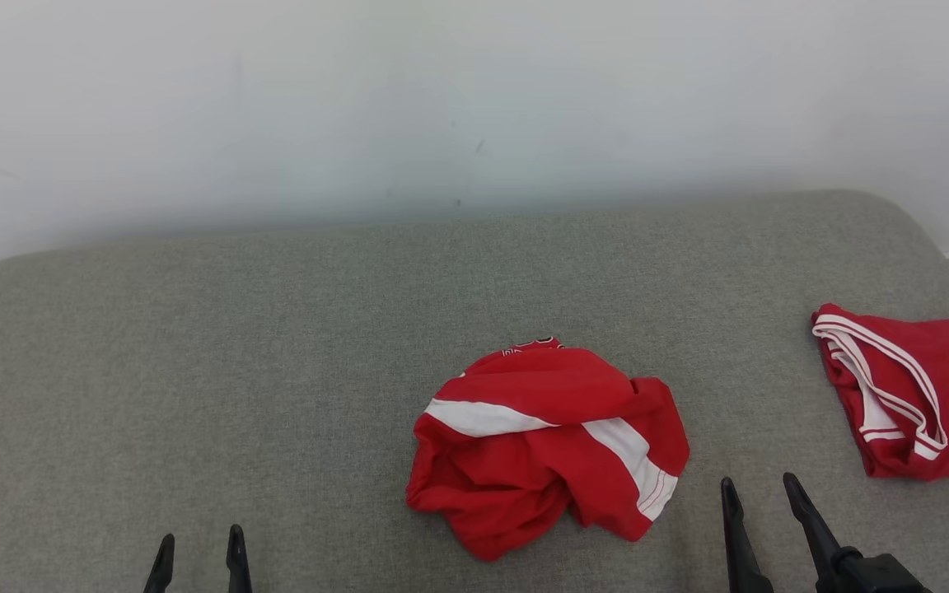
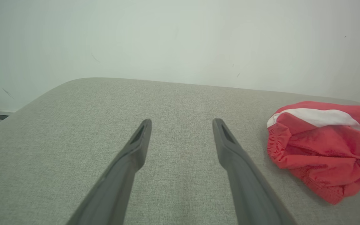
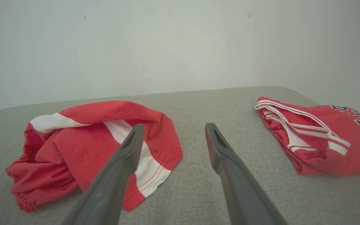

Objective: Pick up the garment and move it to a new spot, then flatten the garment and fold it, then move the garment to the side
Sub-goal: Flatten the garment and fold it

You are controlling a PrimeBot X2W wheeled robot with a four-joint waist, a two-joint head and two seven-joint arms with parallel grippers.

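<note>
My left end effector [image 1: 202, 534] and right end effector [image 1: 758, 479] stand apart, empty; I might pinch several layers of the crumpled red white-striped garment [image 1: 540, 445].

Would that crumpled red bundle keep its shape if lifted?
Probably not: the crumpled red garment lies in soft folds, so it should droop and unfurl. It looks thin, likely light. Pushed across the grey surface, it would likely bunch, not slide.

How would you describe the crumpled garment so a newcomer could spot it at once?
On the grey cushion below the white wall, look front and centre. The garment is red with a white stripe; unlike the folded jersey at the right edge, it is crumpled.
</note>
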